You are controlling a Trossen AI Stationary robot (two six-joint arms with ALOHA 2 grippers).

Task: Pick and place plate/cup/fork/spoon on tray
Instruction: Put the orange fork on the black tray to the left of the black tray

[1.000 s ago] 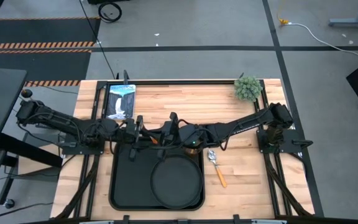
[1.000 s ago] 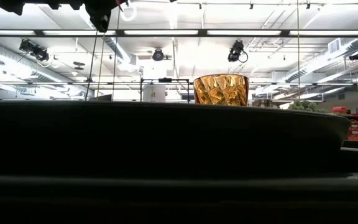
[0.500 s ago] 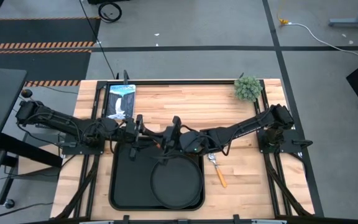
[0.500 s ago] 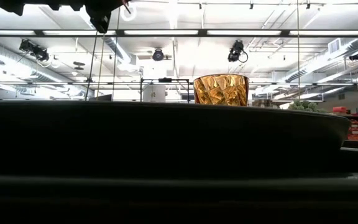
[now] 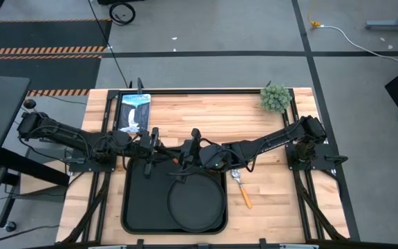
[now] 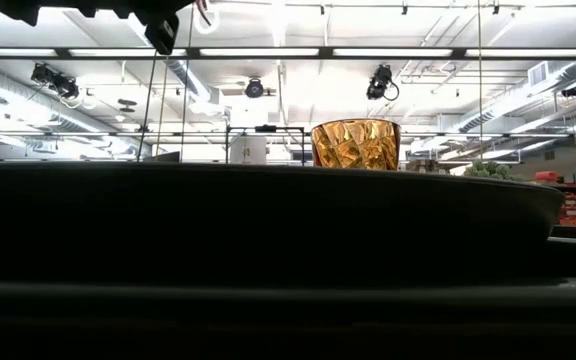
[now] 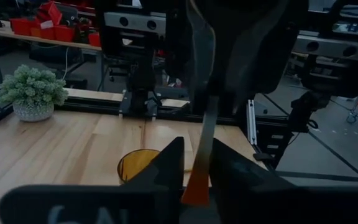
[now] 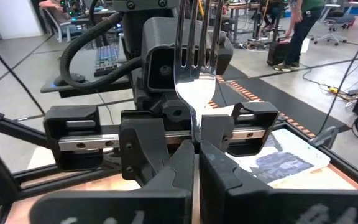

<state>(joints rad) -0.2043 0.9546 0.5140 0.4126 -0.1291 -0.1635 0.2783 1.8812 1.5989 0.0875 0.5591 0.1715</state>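
Observation:
The fork (image 8: pixel 194 68) stands upright in the air over the far part of the black tray (image 5: pixel 134 207), tines up, red-orange handle (image 7: pixel 199 168) down. My right gripper (image 8: pixel 196 146) and my left gripper (image 7: pixel 197 149) face each other, both level and both shut on it. The round black plate (image 5: pixel 197 202) lies on the tray's right half. The amber cup (image 7: pixel 137 165) stands below the grippers; its foot is hidden. The spoon (image 5: pixel 241 185) lies flat on the wood, right of the tray. My left gripper pinches the lower end of the fork's red-orange handle (image 7: pixel 196 186) between its two fingers, coming level from the table's left. The fork stands upright above them, clear of the tray. My right gripper pinches the fork's silver neck (image 8: pixel 196 127), just under the tines, between its two fingers, level from the table's right. The tines rise above the fingers.
A small potted plant (image 5: pixel 275 98) stands at the table's far right and a printed card or tablet (image 5: pixel 134 112) lies at the far left. Bare wood lies beyond the tray's far edge and to the spoon's right. A person walks in the room behind.

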